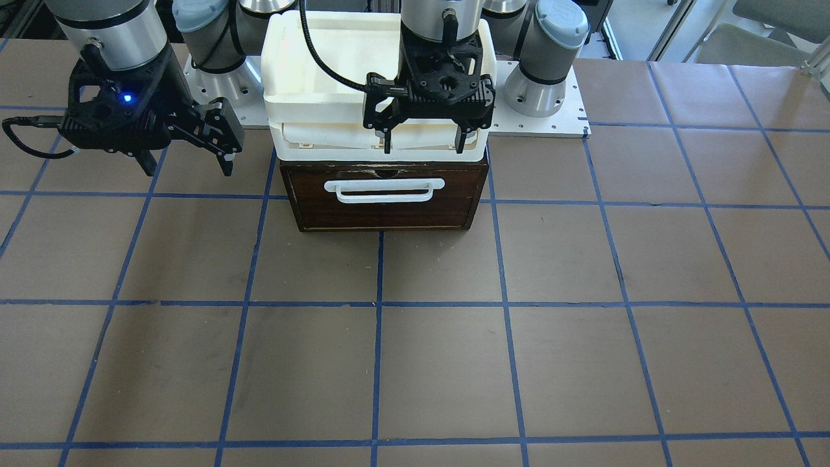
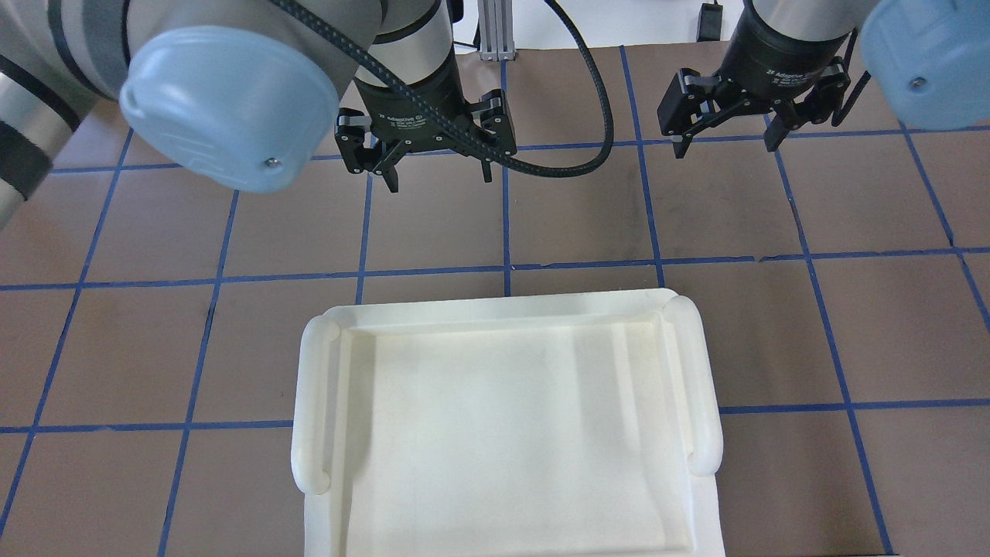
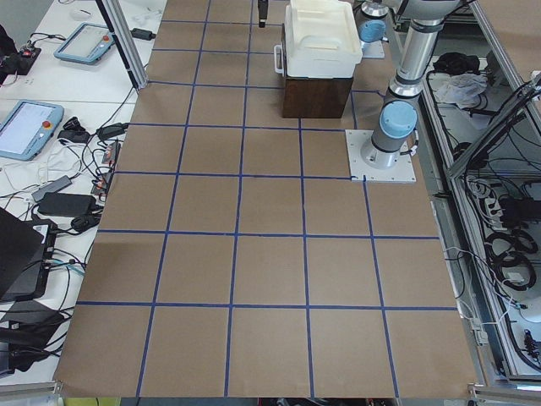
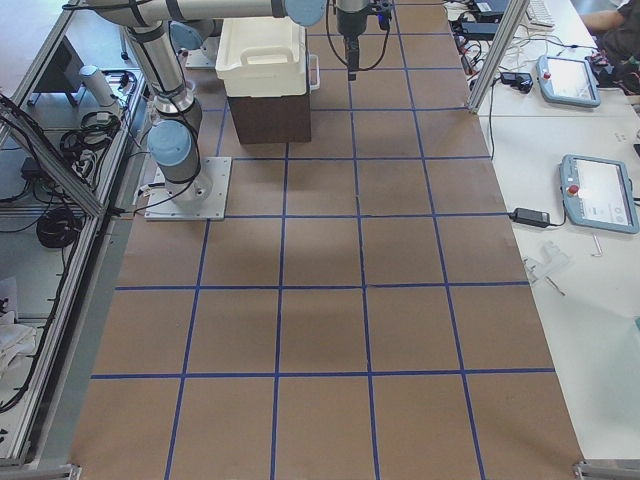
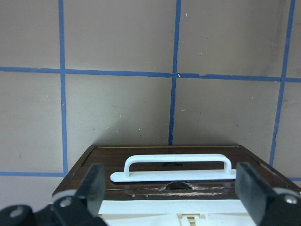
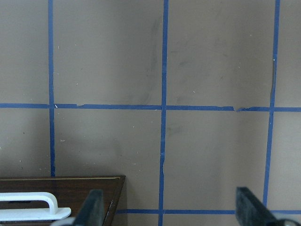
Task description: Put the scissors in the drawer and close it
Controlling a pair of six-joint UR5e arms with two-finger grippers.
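Observation:
The drawer (image 1: 382,209), dark brown with a white bar handle (image 1: 386,190), sits pushed in flush under a cream-white tray unit (image 1: 337,71). The scissors are out of view in every frame. My left gripper (image 1: 423,148) hangs open high above the drawer front with nothing between its fingers. The left wrist view looks down on the handle (image 5: 174,168) between the fingers (image 5: 94,183). My right gripper (image 1: 187,167) is open and empty over the table beside the drawer unit. Its wrist view catches only the drawer front's corner (image 6: 84,188).
The cream-white tray unit (image 2: 503,418) fills the near middle of the overhead view. Brown table paper with a blue tape grid (image 1: 415,305) spreads in front of the drawer. Arm bases stand on a white plate (image 1: 557,120) behind the unit. Side benches hold tablets and cables (image 3: 30,127).

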